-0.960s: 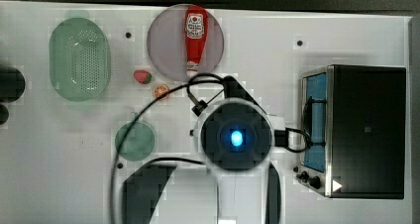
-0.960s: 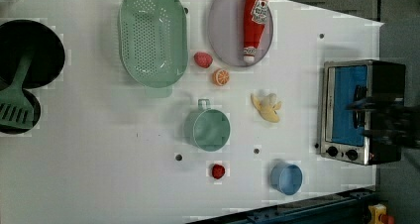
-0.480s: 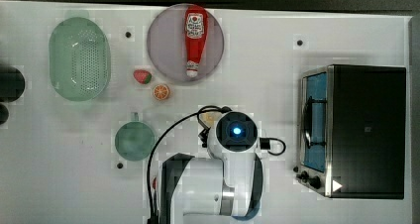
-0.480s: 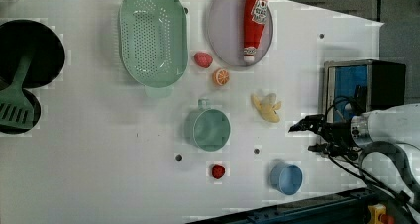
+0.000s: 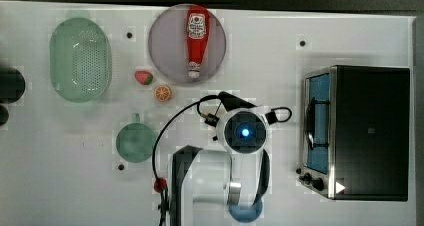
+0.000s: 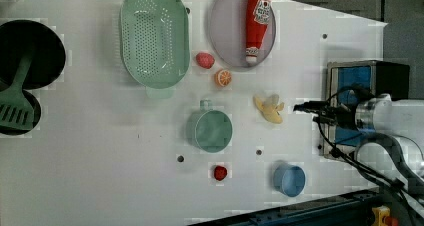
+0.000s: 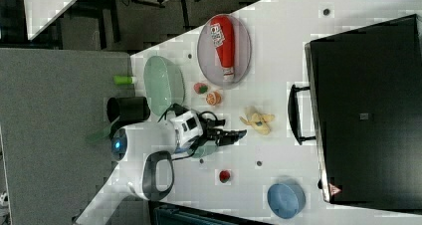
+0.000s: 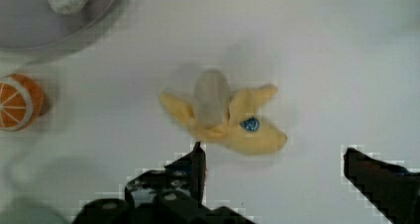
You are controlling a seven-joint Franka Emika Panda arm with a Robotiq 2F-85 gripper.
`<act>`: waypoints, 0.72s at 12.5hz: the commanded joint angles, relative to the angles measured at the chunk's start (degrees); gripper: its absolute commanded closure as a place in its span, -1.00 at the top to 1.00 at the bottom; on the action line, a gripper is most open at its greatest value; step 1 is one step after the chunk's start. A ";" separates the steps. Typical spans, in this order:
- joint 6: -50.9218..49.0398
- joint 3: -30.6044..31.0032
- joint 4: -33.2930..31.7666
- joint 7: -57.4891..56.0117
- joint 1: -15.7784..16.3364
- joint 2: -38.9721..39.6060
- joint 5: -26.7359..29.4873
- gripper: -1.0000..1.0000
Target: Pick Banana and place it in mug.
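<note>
The gripper [image 8: 272,159] hangs wide open above bare white table [image 6: 100,151], holding nothing. Just beyond its 2 fingers, the half-peeled banana [image 8: 225,117] lies flat, apart from them. Left view: mug [image 6: 211,130] sits left of it.

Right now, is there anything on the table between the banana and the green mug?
No. In the left view, the banana and the mug have just bare white table between them. The orange slice sits off to the side, not in the gap.
</note>
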 commanded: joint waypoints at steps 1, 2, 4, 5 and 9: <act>6.48 -0.45 -1.13 -8.36 0.26 8.45 -0.16 1.00; 8.64 -0.45 -0.85 -8.37 0.26 10.70 -0.16 1.00; 13.31 -0.32 -0.78 -8.38 0.34 14.32 -0.15 1.00; 15.00 -0.18 -0.75 -8.36 0.38 15.82 -0.12 1.00; 16.96 0.81 -0.84 -7.91 0.38 18.26 -0.02 0.93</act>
